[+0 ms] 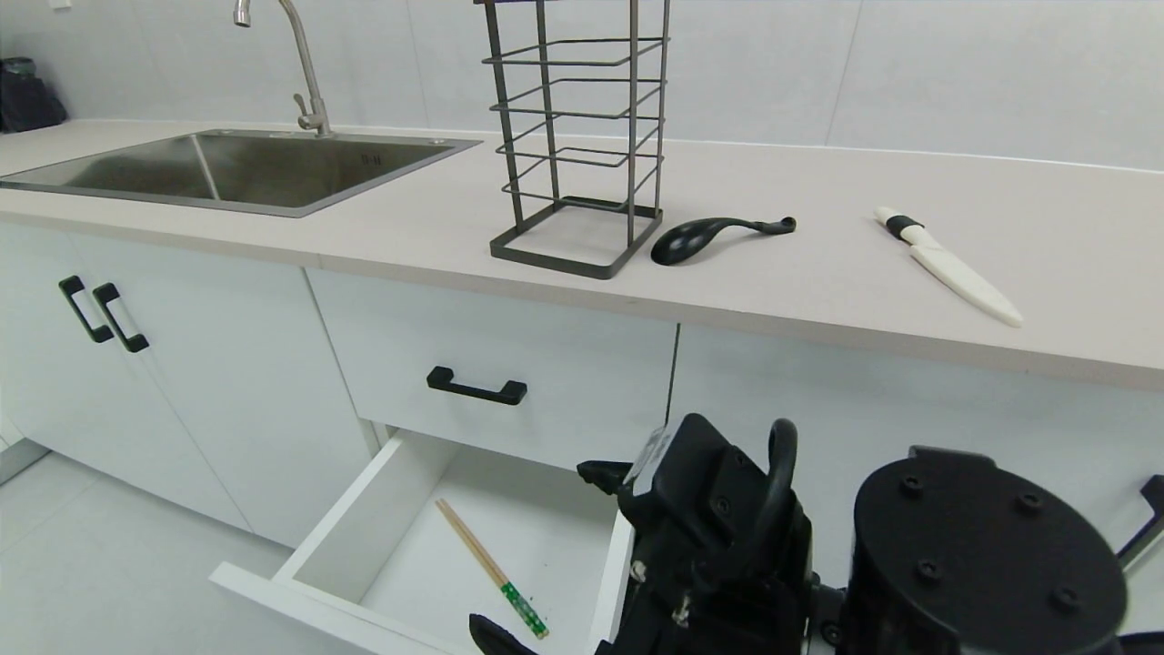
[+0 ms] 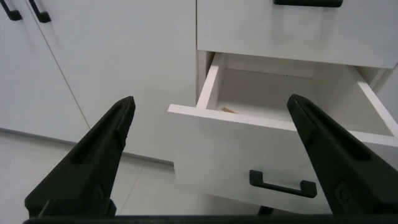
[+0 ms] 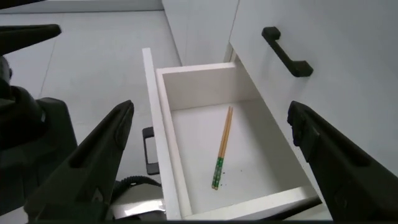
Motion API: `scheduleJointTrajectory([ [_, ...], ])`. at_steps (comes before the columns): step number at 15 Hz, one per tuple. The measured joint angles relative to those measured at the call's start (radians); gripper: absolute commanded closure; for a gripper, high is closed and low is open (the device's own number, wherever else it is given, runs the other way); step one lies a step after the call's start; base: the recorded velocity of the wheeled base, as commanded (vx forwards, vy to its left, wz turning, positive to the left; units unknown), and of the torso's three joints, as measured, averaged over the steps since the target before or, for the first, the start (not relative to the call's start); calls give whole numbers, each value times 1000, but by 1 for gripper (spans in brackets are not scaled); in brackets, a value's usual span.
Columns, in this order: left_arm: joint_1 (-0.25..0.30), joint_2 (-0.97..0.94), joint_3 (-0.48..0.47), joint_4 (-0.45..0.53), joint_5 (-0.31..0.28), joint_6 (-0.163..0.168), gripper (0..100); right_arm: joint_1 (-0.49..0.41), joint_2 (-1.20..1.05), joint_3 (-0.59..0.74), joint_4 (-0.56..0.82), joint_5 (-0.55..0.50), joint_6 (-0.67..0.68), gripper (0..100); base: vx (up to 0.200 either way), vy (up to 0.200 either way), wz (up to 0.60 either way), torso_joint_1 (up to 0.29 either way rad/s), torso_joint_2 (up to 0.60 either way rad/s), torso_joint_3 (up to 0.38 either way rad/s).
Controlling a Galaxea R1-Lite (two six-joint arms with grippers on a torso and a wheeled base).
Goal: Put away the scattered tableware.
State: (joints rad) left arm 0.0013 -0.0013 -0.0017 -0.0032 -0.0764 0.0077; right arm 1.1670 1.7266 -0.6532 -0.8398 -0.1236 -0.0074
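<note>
Right pincer (image 3: 211,107) hangs above the open drawer (image 3: 163,143), its two black fingers (image 3: 93,162) spread wide apart with nothing between them. Left pincer (image 2: 211,102) sits lower, out in front of that drawer and facing its front panel, and it too is spread wide and empty.

On the drawer's white floor lies a pair of chopsticks (image 3: 222,148). They are pale wood with green patterned ends, side by side and touching. They lie at a slant, with the green ends toward the drawer's right-hand side wall.

Up on the counter (image 1: 818,282), a glossy black spoon (image 1: 705,238) lies just beside the right side of a rack's base. Its bowl is toward the rack (image 1: 577,136) and its curled handle end points away. Farther toward the counter's right end, well apart from the spoon, lies a knife (image 1: 946,266). It is cream-white with a black band near the handle, and its tip is angled toward the front edge. The rack is dark wire and stands upright. A steel sink (image 1: 236,168) is set into the counter's left end, with a tap (image 1: 305,64) at its back edge.
</note>
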Motion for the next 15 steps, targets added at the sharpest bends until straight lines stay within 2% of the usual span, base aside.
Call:
scheduleJointTrajectory([
  [2, 0, 0, 0, -1, 0, 0, 0, 1, -1, 1, -1, 2, -53, 0, 0, 0, 0, 190, -90, -56],
  [5, 0, 0, 0, 0, 0, 0, 0, -2, 1, 1, 0, 2, -54, 0, 0, 0, 0, 255, -157, -175],
  [12, 0, 0, 0, 0, 0, 0, 0, 0, 3, 1, 2, 2, -47, 0, 0, 0, 0, 221, -574, -207],
  [15, 0, 0, 0, 0, 0, 0, 0, -2, 11, 2, 3, 2, -46, 0, 0, 0, 0, 106, -481, -217],
])
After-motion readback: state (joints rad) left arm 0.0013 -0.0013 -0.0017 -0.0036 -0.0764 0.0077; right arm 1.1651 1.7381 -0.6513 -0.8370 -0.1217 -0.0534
